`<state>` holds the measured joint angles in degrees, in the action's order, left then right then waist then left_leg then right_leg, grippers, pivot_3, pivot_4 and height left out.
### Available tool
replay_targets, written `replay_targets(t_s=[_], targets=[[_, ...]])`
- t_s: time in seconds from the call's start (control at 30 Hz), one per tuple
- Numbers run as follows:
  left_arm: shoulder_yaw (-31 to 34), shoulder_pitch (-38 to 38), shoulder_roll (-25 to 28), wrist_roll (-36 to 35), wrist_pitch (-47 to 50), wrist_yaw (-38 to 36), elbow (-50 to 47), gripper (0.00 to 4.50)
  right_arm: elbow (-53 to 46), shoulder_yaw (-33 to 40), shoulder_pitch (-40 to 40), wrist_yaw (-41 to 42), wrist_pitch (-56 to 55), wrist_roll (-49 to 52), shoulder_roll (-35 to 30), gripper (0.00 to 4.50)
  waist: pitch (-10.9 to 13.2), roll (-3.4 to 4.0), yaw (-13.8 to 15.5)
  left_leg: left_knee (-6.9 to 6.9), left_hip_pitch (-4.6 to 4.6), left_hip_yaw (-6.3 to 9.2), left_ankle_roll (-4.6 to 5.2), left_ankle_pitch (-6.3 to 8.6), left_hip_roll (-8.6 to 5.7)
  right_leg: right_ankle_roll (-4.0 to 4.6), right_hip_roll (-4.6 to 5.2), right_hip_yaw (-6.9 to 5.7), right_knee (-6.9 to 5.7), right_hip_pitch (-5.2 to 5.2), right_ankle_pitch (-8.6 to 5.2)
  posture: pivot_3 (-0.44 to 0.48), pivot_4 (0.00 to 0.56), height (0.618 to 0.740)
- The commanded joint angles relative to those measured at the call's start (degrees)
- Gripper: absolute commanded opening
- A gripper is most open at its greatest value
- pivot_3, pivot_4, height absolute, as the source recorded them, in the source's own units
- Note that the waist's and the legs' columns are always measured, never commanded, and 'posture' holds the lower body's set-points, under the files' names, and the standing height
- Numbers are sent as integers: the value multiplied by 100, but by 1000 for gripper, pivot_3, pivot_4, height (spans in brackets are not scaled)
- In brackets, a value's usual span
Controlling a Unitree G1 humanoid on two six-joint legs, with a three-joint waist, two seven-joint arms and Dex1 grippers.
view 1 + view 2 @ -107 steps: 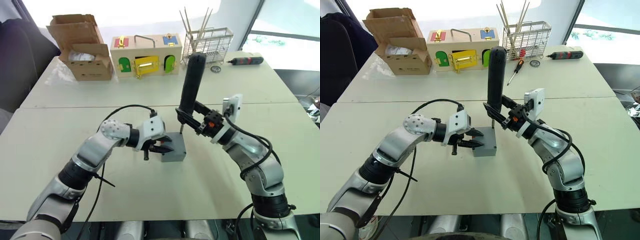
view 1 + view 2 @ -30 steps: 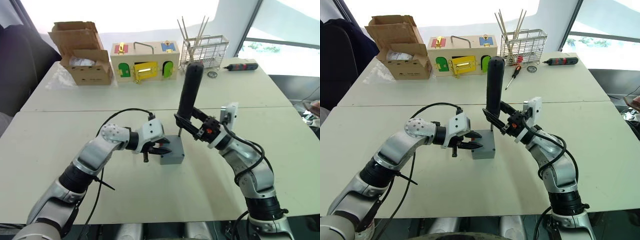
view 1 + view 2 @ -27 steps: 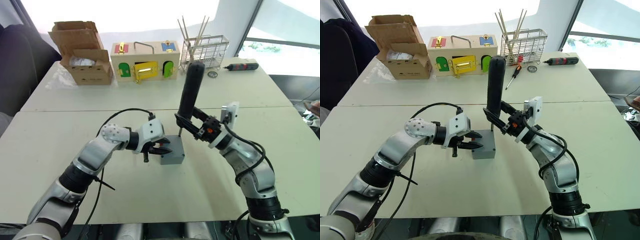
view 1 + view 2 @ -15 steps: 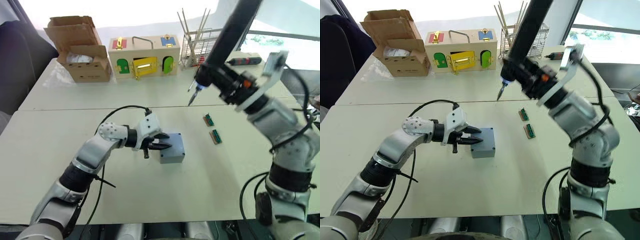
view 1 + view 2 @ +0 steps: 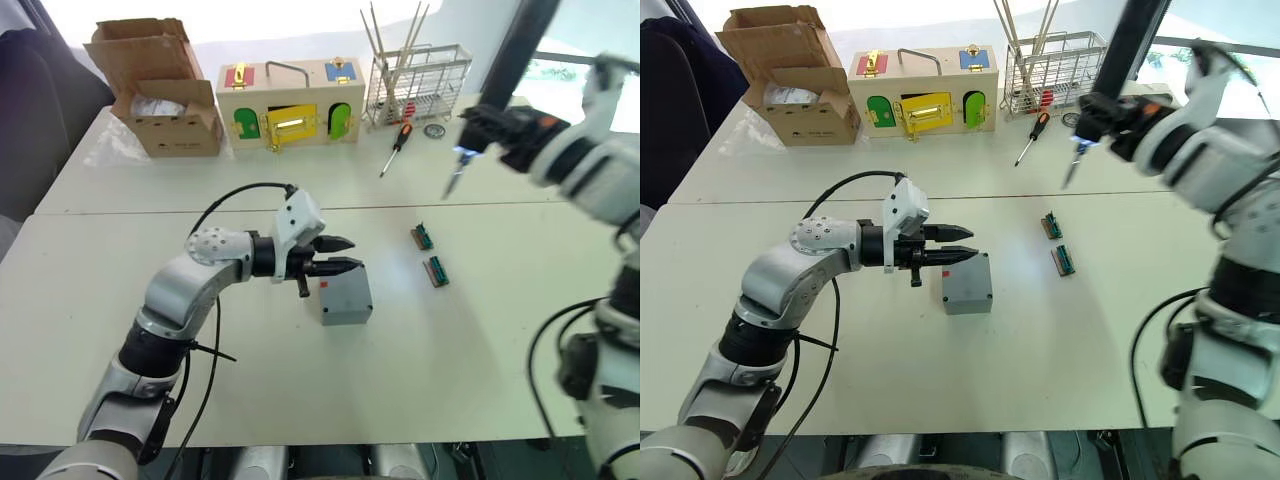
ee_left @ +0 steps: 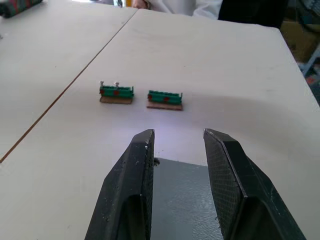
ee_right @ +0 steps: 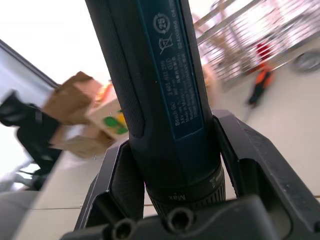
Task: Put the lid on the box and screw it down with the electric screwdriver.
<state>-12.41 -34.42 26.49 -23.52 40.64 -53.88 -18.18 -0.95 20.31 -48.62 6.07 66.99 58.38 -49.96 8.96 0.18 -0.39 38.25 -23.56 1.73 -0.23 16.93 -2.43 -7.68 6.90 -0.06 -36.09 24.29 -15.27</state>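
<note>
The grey box (image 5: pixel 345 297) sits mid-table with the flat grey lid (image 5: pixel 966 277) covering its top. My left gripper (image 5: pixel 343 256) hovers just above the box's left edge, pointing right. Its fingers (image 6: pixel 135 175) are open with nothing between them, and the lid's surface (image 6: pixel 185 200) shows below them. High at the right, my right gripper (image 5: pixel 495 125) is shut on the electric screwdriver (image 5: pixel 515 60), a long black cylinder (image 7: pixel 160 85). The bit slants down and its lit tip (image 5: pixel 460 153) hangs well above the table, far from the box.
Two small green terminal blocks (image 5: pixel 421 237) (image 5: pixel 435 270) lie right of the box. Along the back stand a cardboard box (image 5: pixel 160 90), a wooden box with coloured doors (image 5: pixel 290 103) and a wire basket (image 5: pixel 415 70). An orange hand screwdriver (image 5: pixel 393 148) lies nearby.
My right arm has lifted the electric screwdriver off the box and swung it up and far to the right. The left gripper has risen slightly above the box.
</note>
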Motion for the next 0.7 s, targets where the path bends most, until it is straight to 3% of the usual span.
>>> replay_targets(t_s=[0.03,0.2,0.33,0.53,0.7], targets=[[-189,-52,194,-20,-246,-262,-453,1534,405,-545,91,1399,847,-112,-1091,1864,1,-2,-22,-1,2,-1,13,7,1,0,-1,0,2,-4,0,0,150,730],[-435,41,163,49,-419,-208,-638,1534,862,-1552,372,2922,1099,-622,-2016,1864,9,10,-70,3,19,-18,38,20,8,0,-4,14,-7,-11,0,0,150,730],[-587,245,48,144,-494,16,-687,1534,1357,-2352,709,3663,750,-1404,-2227,1864,11,14,-33,2,15,-14,36,19,10,0,-8,12,-7,-3,0,0,150,730],[-676,621,16,210,-409,332,-904,1534,1938,-3025,698,4432,368,-2264,-2074,1864,21,16,-14,16,11,-15,14,6,4,0,-5,15,-9,-5,0,0,150,730],[-705,735,75,257,-435,424,-871,1534,2428,-3191,517,4497,193,-2857,-1748,1864,21,17,-27,14,14,-14,4,1,7,0,-7,14,-12,-5,0,0,150,730]])
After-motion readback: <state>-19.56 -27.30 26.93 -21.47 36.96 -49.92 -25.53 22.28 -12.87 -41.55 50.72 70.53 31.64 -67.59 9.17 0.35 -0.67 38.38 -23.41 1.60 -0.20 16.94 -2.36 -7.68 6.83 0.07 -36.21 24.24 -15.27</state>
